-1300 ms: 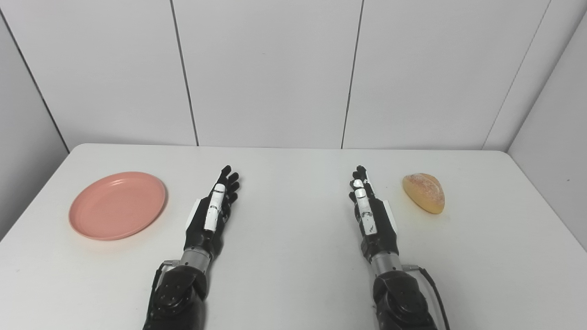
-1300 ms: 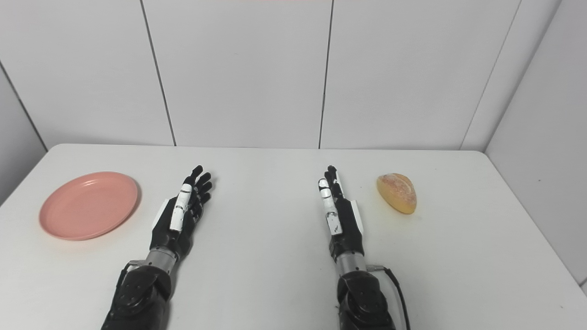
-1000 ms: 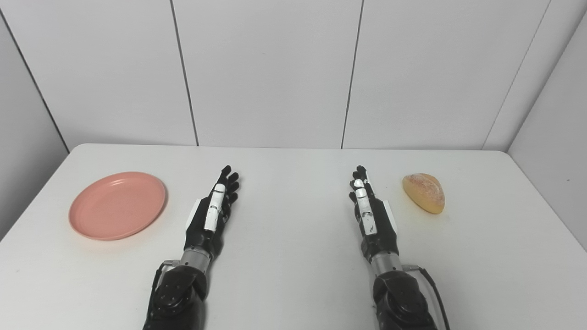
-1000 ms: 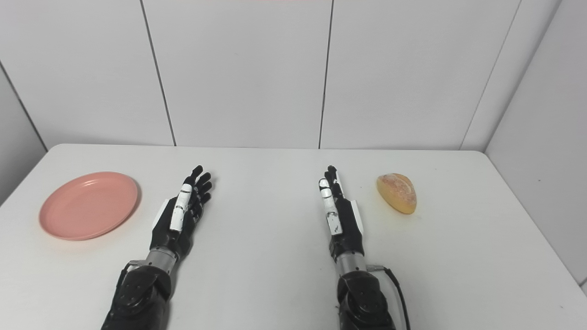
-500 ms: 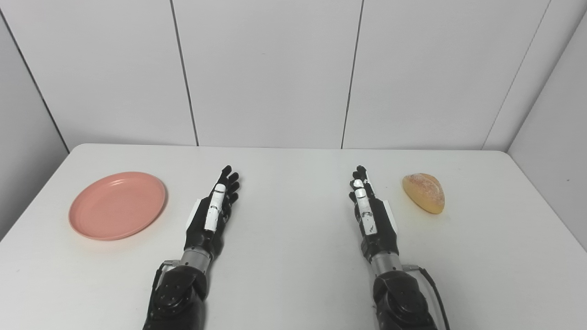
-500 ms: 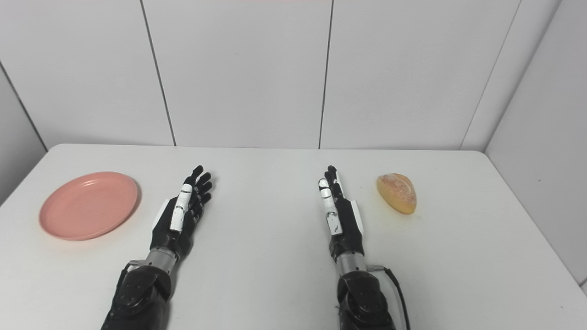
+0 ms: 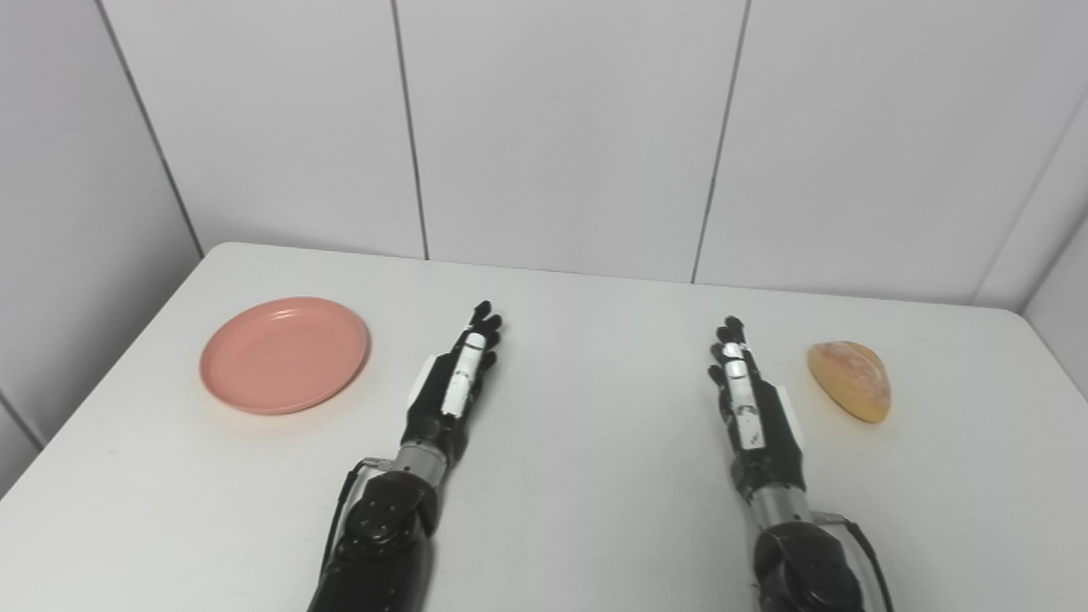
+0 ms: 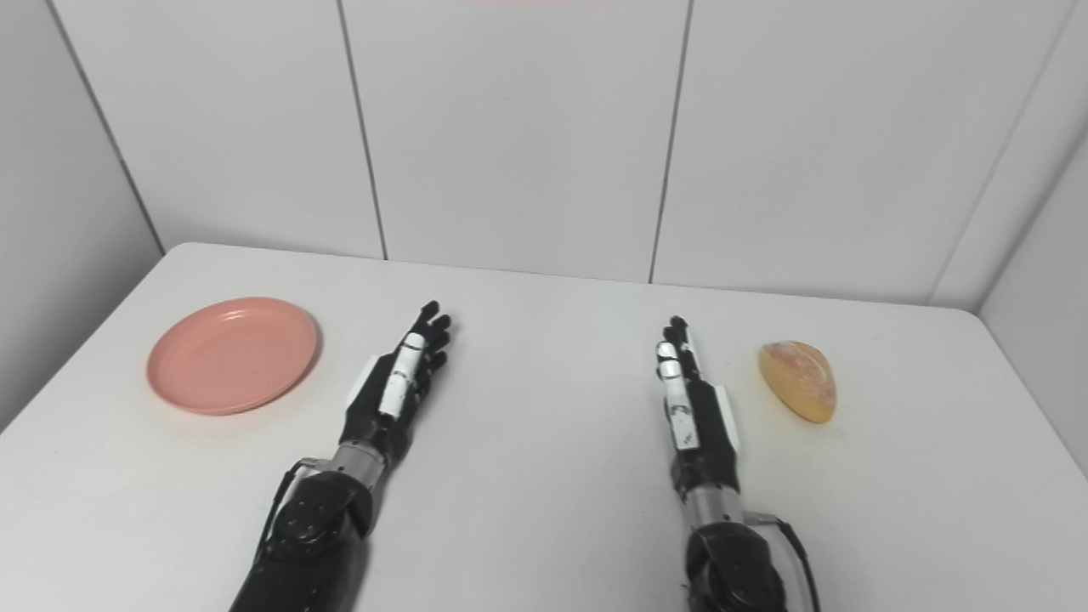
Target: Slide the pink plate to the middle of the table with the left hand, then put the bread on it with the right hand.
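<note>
The pink plate [image 7: 285, 354] lies flat on the left part of the white table [image 7: 586, 442] and holds nothing. A golden bread roll [image 7: 850, 380] rests on the table's right side. My left hand [image 7: 450, 388] is open, edge-on with fingers stretched forward, a short way right of the plate and apart from it. My right hand [image 7: 748, 399] is open in the same pose, just left of the bread without touching it.
White wall panels [image 7: 561, 127] rise right behind the table's far edge. The table's left edge runs close beside the plate, and a side wall [image 8: 1041, 280] stands near the right edge past the bread.
The whole picture has shifted, so the camera has turned to the left. Plate, bread and both hands keep their places on the table.
</note>
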